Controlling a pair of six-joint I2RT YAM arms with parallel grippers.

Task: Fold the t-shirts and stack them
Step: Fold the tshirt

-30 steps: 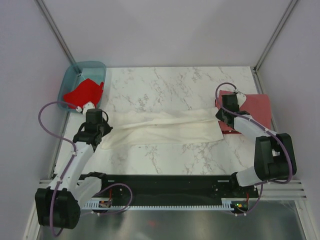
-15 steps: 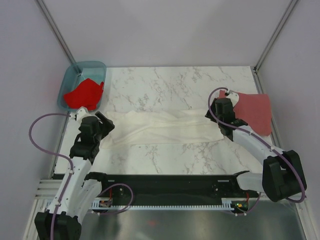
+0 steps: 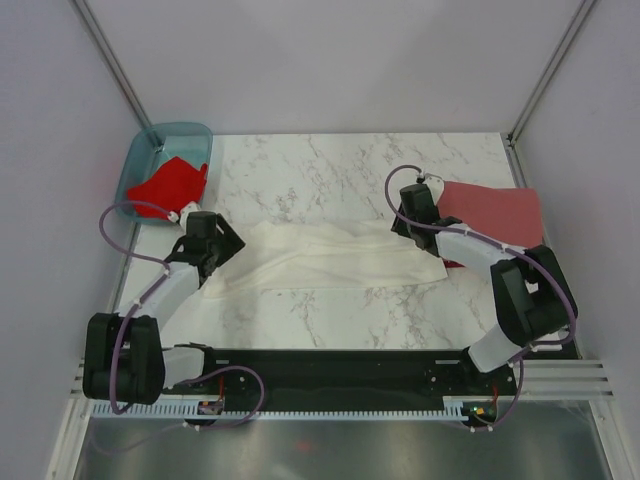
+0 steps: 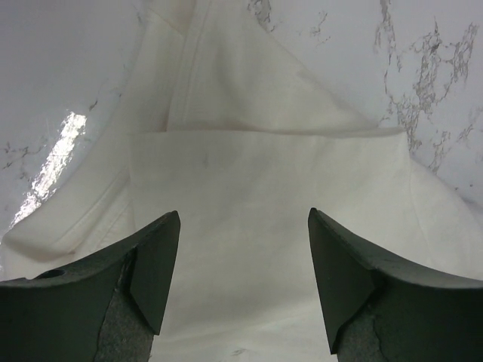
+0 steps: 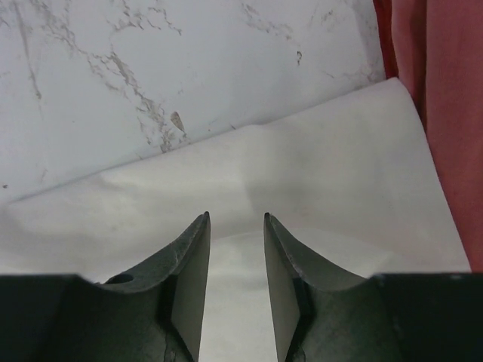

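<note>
Two end effectors have just let go. The left end effector (image 4: 243, 219) stands wide with nothing between its jaws, hovering over the left end of the white t-shirt (image 3: 330, 255). The right end effector (image 5: 235, 220) shows a narrower gap, also empty, above the shirt's right edge. A second ago both were closed at those ends. The shirt now lies as a long folded band across the worktop (image 3: 330, 170), its right end against the brick-red t-shirt (image 3: 495, 210). The bright red t-shirt (image 3: 165, 187) sits in the teal tub (image 3: 180, 128). I judge the lengthwise fold laid; a crosswise fold likely comes next.
</note>
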